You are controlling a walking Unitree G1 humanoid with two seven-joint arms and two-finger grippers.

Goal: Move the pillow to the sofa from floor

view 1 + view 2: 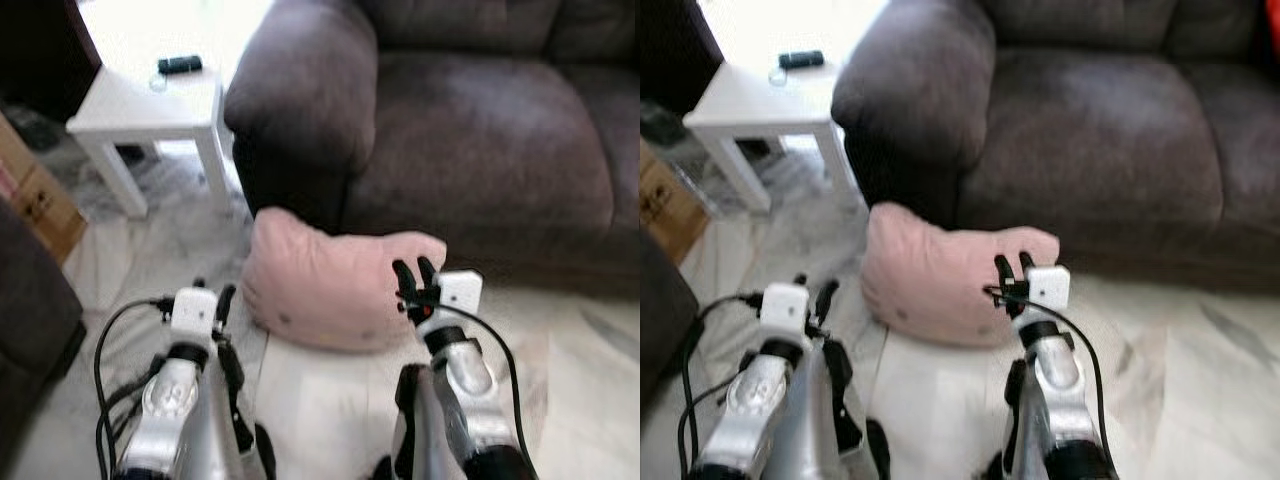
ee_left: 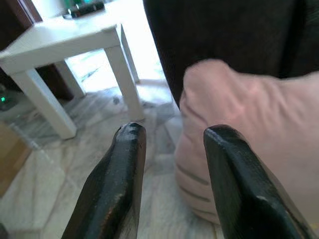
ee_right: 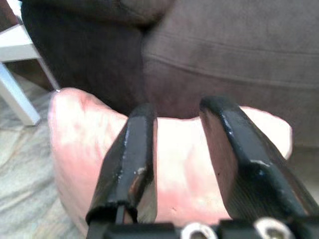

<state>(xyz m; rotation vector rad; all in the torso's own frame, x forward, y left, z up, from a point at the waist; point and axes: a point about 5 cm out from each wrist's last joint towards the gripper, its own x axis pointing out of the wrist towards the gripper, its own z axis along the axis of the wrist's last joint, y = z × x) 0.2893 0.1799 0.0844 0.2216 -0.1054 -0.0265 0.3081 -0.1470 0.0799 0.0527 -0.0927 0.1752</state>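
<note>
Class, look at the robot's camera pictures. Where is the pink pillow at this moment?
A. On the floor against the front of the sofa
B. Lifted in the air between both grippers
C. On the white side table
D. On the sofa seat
A: the pink pillow lies on the pale floor, leaning against the front of the dark sofa, with both open grippers, left and right, near it.

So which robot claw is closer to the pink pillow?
The right claw. It is open and right in front of the pillow, near its top right corner. The left claw is open too, just off the pillow's left edge, over the floor.
</note>
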